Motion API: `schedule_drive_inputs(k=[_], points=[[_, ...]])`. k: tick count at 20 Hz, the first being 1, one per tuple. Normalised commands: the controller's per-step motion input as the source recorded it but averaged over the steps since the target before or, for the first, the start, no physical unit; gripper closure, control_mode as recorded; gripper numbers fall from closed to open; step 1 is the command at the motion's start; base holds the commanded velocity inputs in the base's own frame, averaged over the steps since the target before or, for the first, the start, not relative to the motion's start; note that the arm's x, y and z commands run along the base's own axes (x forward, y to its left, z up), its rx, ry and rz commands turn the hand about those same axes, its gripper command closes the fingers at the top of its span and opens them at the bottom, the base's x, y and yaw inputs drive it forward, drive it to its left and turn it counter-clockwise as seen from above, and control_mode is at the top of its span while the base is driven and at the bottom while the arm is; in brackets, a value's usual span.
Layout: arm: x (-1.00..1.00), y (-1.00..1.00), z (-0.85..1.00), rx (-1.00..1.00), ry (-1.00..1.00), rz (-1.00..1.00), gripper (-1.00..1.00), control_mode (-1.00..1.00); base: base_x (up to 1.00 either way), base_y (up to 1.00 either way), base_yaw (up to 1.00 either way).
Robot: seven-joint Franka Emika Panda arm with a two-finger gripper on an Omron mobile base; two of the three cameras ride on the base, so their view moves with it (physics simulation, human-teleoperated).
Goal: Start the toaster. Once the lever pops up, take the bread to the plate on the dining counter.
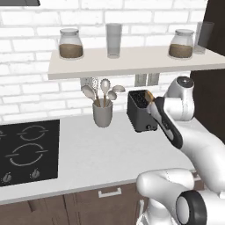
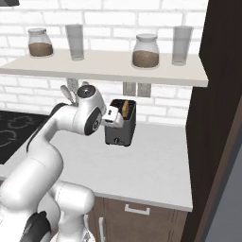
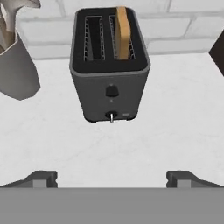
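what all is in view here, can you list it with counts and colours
toaster: 1, dark grey, black top, on the worktop by the wall
bread: 1, tan, upright in a toaster slot
utensil cup: 1, grey, holding spoons, beside the toaster
hob: 1, black, set in the worktop
worktop: 1, white
shelf: 1, pale, above the worktop
jars: 2, clear, brown contents, on the shelf
glasses: 2, clear grey, on the shelf
gripper: 1, dark fingertips, open, facing the toaster
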Motion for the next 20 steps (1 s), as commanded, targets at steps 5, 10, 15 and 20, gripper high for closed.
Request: schedule_drive_inputs(k=[5, 10, 15, 20], points=[[0.56, -0.03, -0.54, 0.01, 0.00, 0.02, -1.00, -1.00, 0.00, 0.00, 0.00], [0.87, -0.01, -0.22, 0.01, 0.00, 0.01, -1.00, -1.00, 0.00, 0.00, 0.00], [0.61, -0.07, -0.04, 0.00, 0.00, 0.00, -1.00, -1.00, 0.00, 0.00, 0.00], [0.02, -0.25, -0.22, 0.00, 0.04, 0.00, -1.00, -1.00, 0.00, 0.00, 0.00]])
